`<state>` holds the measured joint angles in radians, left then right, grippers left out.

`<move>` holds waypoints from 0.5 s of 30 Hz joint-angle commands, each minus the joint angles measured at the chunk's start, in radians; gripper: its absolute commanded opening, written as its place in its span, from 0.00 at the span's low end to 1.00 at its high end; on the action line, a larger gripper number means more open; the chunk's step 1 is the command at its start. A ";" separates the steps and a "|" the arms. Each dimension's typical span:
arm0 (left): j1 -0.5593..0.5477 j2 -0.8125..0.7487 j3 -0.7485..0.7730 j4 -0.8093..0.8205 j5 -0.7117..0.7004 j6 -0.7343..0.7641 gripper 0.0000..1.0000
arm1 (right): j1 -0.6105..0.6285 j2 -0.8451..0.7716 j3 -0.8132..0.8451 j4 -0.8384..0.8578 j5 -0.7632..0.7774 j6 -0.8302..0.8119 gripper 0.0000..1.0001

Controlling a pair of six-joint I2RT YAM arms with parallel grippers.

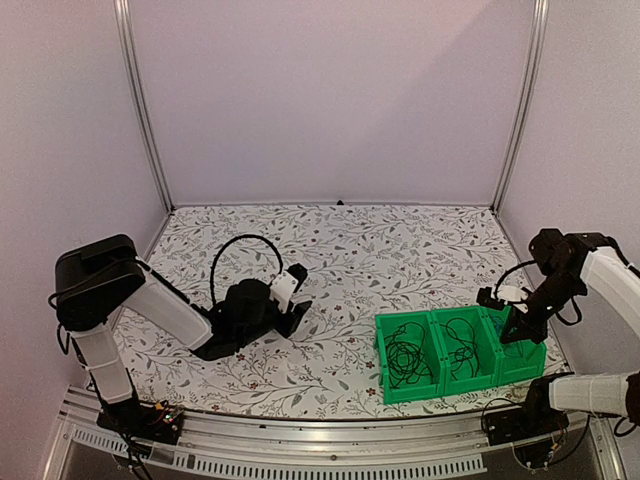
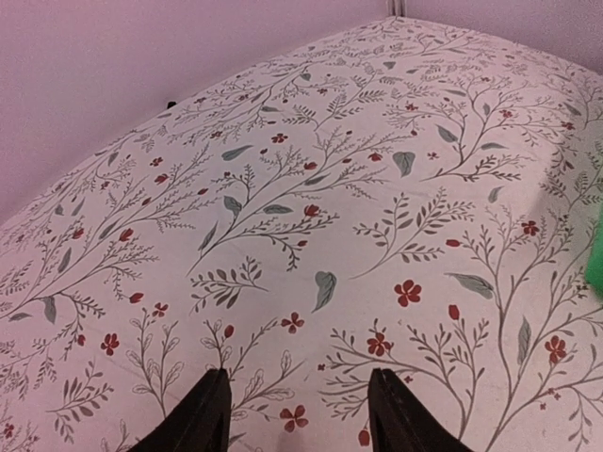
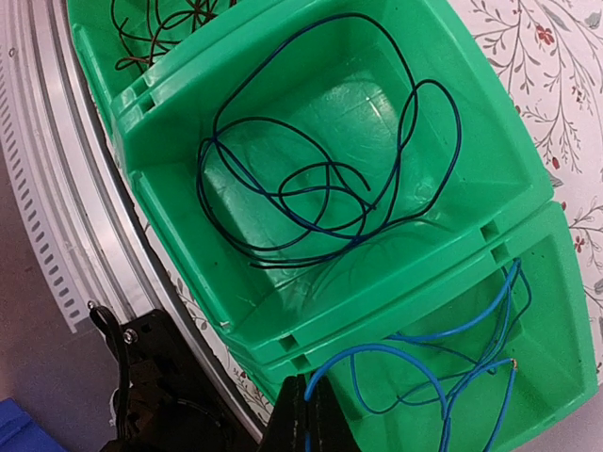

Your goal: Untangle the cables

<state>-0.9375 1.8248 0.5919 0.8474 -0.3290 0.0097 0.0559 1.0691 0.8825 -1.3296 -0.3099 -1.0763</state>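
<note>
Three green bins (image 1: pixel 400 385) stand side by side at the front right. The left bin holds a black cable (image 1: pixel 407 360) and the middle bin holds another dark cable (image 1: pixel 462 350), which also shows in the right wrist view (image 3: pixel 330 179). A bright blue cable (image 3: pixel 443 367) lies looped in the right bin (image 3: pixel 556 311). My right gripper (image 3: pixel 303 386) is shut on one end of the blue cable, just above that bin's near corner; it also shows in the top view (image 1: pixel 515 325). My left gripper (image 2: pixel 297 377) is open and empty, low over the bare tabletop left of the bins (image 1: pixel 298 308).
The floral tabletop (image 1: pixel 400 260) reaches back to the purple walls. An aluminium rail (image 1: pixel 300 455) runs along the near edge, close to the bins. A sliver of a green bin (image 2: pixel 595 254) shows at the right edge of the left wrist view.
</note>
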 commanded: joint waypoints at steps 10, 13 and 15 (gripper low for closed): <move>0.012 -0.026 0.006 -0.027 -0.024 -0.036 0.50 | -0.024 -0.004 -0.146 0.230 -0.052 0.018 0.00; 0.011 -0.034 0.001 -0.035 -0.028 -0.039 0.49 | -0.067 0.029 -0.142 0.243 -0.061 -0.006 0.00; 0.012 -0.036 -0.003 -0.036 -0.032 -0.039 0.50 | -0.125 0.045 -0.134 0.242 -0.064 -0.035 0.00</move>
<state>-0.9375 1.8236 0.5930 0.8246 -0.3435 -0.0170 0.0067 1.0760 0.7525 -1.1454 -0.3664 -1.0660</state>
